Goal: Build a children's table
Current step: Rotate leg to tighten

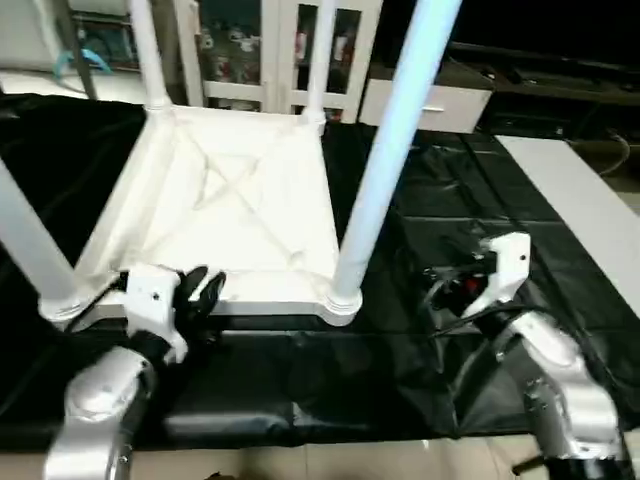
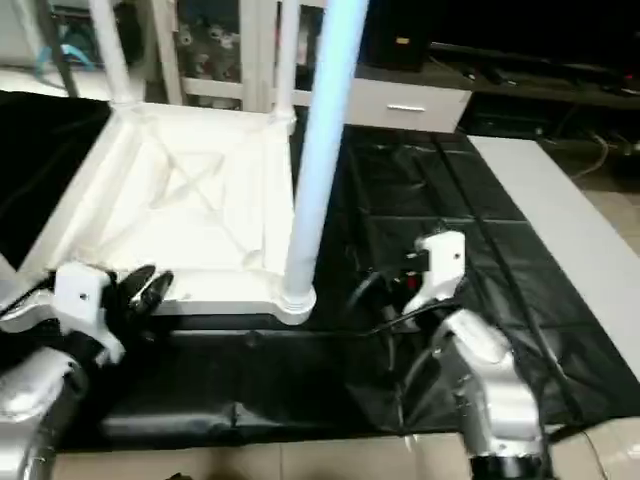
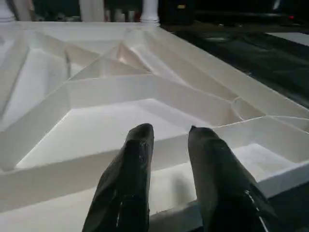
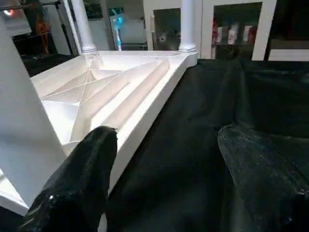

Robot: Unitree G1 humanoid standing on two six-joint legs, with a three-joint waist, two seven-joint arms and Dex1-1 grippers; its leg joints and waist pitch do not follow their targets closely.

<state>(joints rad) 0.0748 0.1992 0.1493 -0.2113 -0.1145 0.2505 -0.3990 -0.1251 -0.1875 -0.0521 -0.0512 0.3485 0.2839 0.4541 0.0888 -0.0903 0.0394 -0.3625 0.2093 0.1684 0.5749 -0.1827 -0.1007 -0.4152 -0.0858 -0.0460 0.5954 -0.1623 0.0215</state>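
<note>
Four white legs (image 1: 385,160) stand upright in the corner sockets of the children's table top (image 1: 240,215), which lies upside down, ribbed underside up, on the black-covered work table (image 1: 470,190). Near-right leg is the closest and largest in the head views; near-left leg (image 1: 30,245) sits at the left edge; two far legs rise at the far corners.

Left gripper (image 1: 205,290) at the near edge of the top, left of centre. Its fingers (image 3: 130,174) are parted by a narrow gap, tips over the near rim and ribbed cells, nothing between them.

Right gripper (image 4: 164,164) on the right, near the near-right leg, over the black cover just beside the top's right edge. Fingers spread wide, nothing held; one fingertip close to the base of the near-right leg, contact unclear.

White cabinets (image 1: 300,50) stand beyond the far edge of the work table.
</note>
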